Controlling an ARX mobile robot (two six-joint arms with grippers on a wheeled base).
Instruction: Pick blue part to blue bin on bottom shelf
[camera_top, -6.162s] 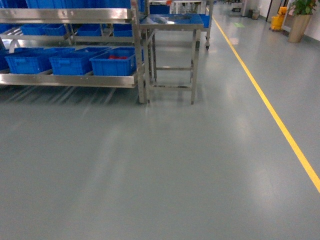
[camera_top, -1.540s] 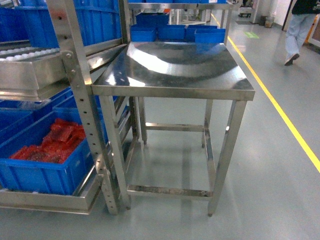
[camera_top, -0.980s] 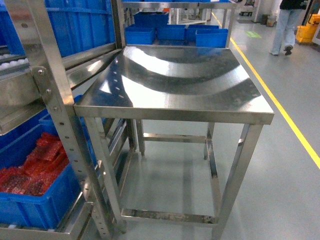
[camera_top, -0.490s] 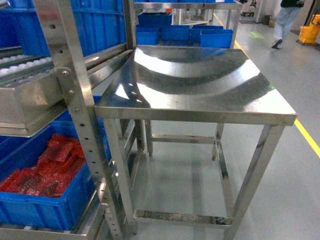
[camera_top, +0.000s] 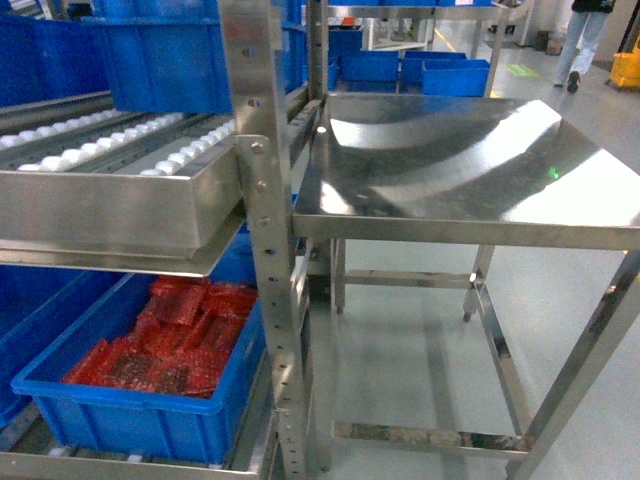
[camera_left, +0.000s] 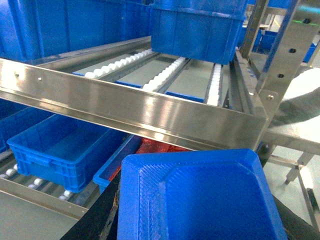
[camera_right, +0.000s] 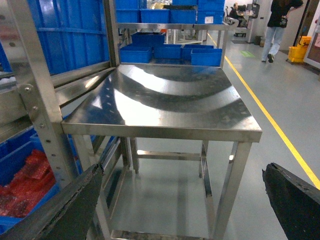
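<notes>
Right now the blue part fills the bottom of the left wrist view: a bright blue plastic piece with a raised outer rim, clipped corners and a fine ribbed texture across its flat face. It sits low in front of the rack, below the brushed front rail of the roller level, and well above the bottom shelf, whose white rollers show at the lower left. On that shelf we see an open blue bin with nothing visible inside; just to its right another blue bin holds red packets.

We see the left gripper only as dark fingers flanking the part on either side, closed in against its edges so that it is carried between them; the contact itself lies under the part and we cannot see it. The arm is low and aimed at the rack.

The right gripper faces the steel table, its two black fingers spread wide apart at the frame's lower corners with nothing between them. Neither arm shows in the head view.
</notes>
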